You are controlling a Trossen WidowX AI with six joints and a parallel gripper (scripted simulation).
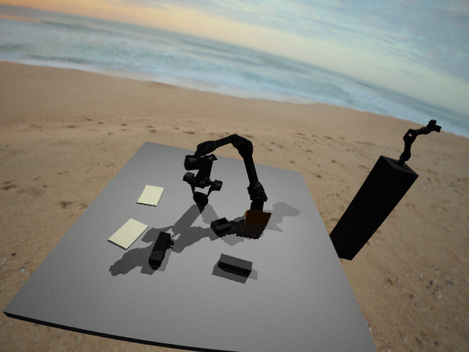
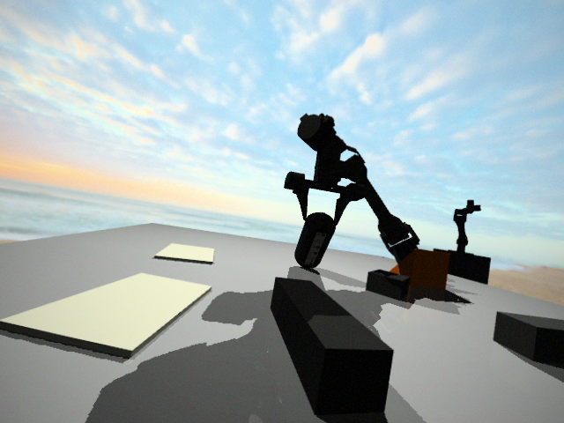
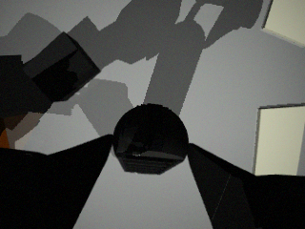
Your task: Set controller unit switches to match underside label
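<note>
Controller unit gripped in the pincer, raised off the tabletop.

I find the black pincer (image 2: 320,212) closed on the dark grey, round-ended controller unit (image 2: 313,240), one finger (image 2: 301,200) on each flank. The unit hangs tilted beneath the fingers, its lower end just above the grey tabletop (image 2: 455,364), with a row of small squares showing on its lit face. A long dark block (image 2: 328,337) lies nearer the exterior camera.

a grey desk (image 1: 287,303) stands on a sandy beach (image 1: 56,125), sea (image 1: 151,56) behind, under a cloudy sunset sky (image 2: 181,91); low light throws long shadows.
</note>
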